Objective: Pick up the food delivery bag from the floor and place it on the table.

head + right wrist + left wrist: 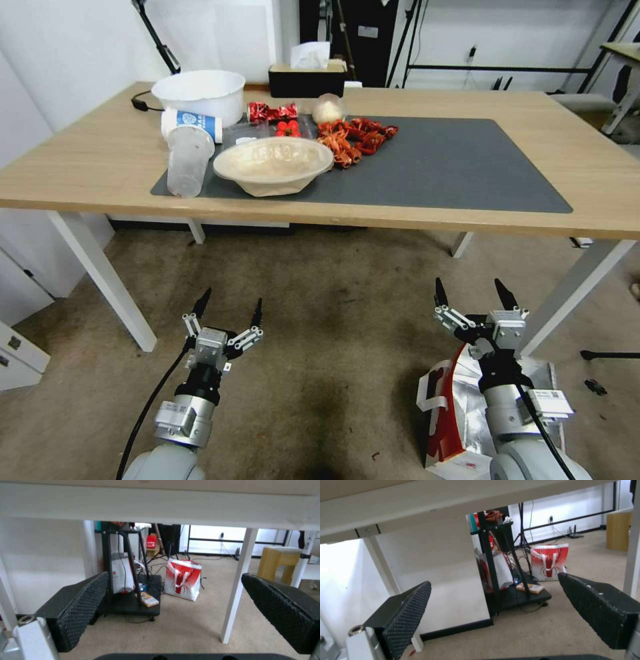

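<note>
The right gripper [470,293] hangs spread and empty in front of the table [80,167], above the far end of the bag [460,407], which sits on the carpet under that forearm, foil mouth up and a white strap [433,393] at its left side. The left gripper [228,312] is likewise spread and holding nothing, well apart from the bag over bare carpet. To lift cleanly, I judge the right arm should draw back and drop onto a strap, not the foil edge. The mat [453,167] to the right of the bowl [273,163] offers room for setting it down.
</note>
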`<state>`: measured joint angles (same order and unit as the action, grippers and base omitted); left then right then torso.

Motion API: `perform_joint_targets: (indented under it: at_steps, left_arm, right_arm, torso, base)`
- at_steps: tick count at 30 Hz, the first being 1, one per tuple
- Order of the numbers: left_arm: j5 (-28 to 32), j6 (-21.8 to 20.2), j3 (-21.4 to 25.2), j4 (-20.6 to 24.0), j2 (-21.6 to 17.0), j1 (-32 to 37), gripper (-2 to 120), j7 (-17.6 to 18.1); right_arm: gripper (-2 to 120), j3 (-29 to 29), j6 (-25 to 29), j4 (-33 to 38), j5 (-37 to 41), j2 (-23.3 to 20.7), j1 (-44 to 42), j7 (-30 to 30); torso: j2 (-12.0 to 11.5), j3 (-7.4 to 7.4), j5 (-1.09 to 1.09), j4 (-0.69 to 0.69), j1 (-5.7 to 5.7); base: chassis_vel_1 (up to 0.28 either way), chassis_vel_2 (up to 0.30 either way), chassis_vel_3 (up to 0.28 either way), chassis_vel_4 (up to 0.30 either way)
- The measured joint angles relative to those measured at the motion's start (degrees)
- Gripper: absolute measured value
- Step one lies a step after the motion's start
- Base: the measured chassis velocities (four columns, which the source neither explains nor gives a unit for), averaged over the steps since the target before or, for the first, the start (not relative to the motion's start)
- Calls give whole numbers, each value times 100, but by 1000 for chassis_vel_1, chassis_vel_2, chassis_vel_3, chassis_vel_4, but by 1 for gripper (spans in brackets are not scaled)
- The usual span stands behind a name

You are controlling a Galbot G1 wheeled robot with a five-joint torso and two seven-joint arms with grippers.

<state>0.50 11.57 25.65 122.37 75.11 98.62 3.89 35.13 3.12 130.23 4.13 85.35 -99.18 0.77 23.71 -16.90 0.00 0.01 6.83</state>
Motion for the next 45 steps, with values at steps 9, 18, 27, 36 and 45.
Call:
perform_joint_targets:
  at_steps: [9, 18, 27, 36, 45]
  left_arm:
    - [-2, 10, 1, 0, -1, 3, 96, -14]
    - [-27, 20, -6, -25, 9, 11, 96, -26]
    - [-40, 40, -22, -59, 20, 11, 96, -37]
    - [-48, 60, -46, -86, 22, 4, 94, -51]
    - [-56, 76, -58, -117, 22, -3, 94, -57]
  right_arm:
    - [100, 5, 0, -5, 12, 7, 16, 16]
    - [100, 14, -2, -18, 30, 9, 29, 20]
    - [100, 15, -12, -44, 6, 11, 33, 20]
    - [100, 21, -25, -46, -5, 21, 24, 25]
    - [100, 21, -24, -56, -9, 26, 31, 29]
  torso:
    - [-192, 132, 0, 0, -60]
    - [-415, 285, 0, 0, -131]
    - [-579, 398, 0, 0, -181]
    - [-816, 570, 0, 0, -247]
    - [-1008, 710, 0, 0, -299]
  base:
    - [0, 0, 0, 0]
    - [0, 0, 0, 0]
    - [0, 0, 0, 0]
    - [0, 0, 0, 0]
    - [0, 0, 0, 0]
